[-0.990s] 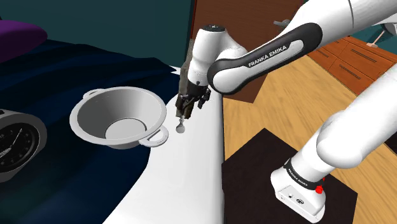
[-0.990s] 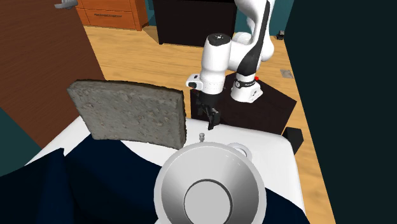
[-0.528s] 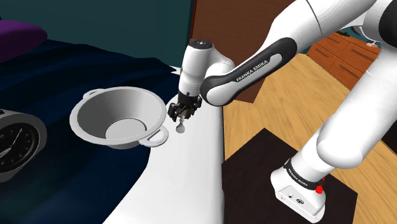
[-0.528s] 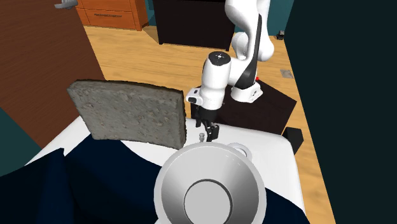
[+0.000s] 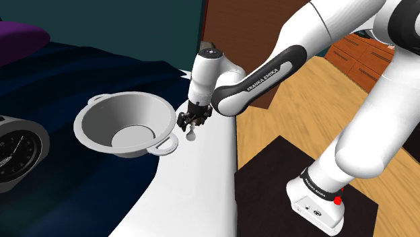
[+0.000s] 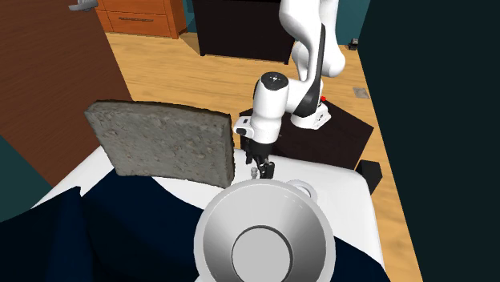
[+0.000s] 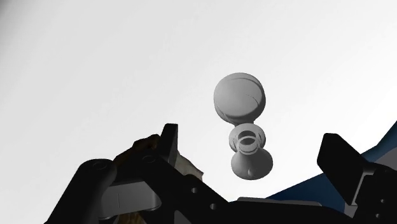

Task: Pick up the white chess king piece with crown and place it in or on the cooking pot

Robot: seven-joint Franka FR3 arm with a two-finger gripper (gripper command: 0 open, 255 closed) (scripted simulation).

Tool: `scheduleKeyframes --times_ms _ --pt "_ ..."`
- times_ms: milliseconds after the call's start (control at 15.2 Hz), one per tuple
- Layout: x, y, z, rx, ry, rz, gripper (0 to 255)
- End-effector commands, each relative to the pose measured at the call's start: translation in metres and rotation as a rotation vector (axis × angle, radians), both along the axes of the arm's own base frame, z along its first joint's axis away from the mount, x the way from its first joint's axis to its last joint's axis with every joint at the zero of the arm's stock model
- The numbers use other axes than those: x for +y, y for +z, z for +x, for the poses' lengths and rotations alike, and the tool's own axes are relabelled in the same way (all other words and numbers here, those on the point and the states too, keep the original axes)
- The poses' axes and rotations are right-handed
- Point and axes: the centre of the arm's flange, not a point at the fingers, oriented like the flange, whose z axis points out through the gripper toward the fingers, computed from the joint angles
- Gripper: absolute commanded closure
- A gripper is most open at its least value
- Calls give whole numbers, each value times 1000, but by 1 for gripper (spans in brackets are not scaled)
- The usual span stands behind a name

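Observation:
The chess king (image 5: pixel 192 134) is a small pale grey piece standing on the white surface, just beside the pot's near handle. The cooking pot (image 5: pixel 124 124) is a wide light grey bowl with two loop handles, upright and empty. My black gripper (image 5: pixel 190 121) hangs directly over the piece, fingers open. In the wrist view the king (image 7: pixel 238 102) lies between the two fingers (image 7: pixel 168 143), which stand well apart from it on either side. From the second exterior view, the gripper (image 6: pixel 260 166) is just above the king (image 6: pixel 253 171), close behind the pot's rim (image 6: pixel 240 188).
The pot rests on a dark blue blanket (image 5: pixel 81 188), its near handle over the white surface (image 5: pixel 202 195). A rough grey slab (image 6: pixel 164 144) stands upright near the piece. A black clock (image 5: pixel 17 151) sits at the shoulder view's left. Wooden floor and drawers lie beyond.
The arm has lowered, bringing the open gripper down toward the king. The king and the pot have stayed where they were.

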Motion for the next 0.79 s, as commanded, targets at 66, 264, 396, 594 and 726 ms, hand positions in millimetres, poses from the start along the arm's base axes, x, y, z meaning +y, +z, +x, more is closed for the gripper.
scheduleKeyframes --times_ms 66,264,396,594,726 --pt "0 0 0 0 0 0 0" --pt "0 0 0 0 0 0 255" --pt "0 0 0 0 0 0 255" --pt "0 0 0 0 0 0 255" --pt "0 0 0 0 0 0 255"
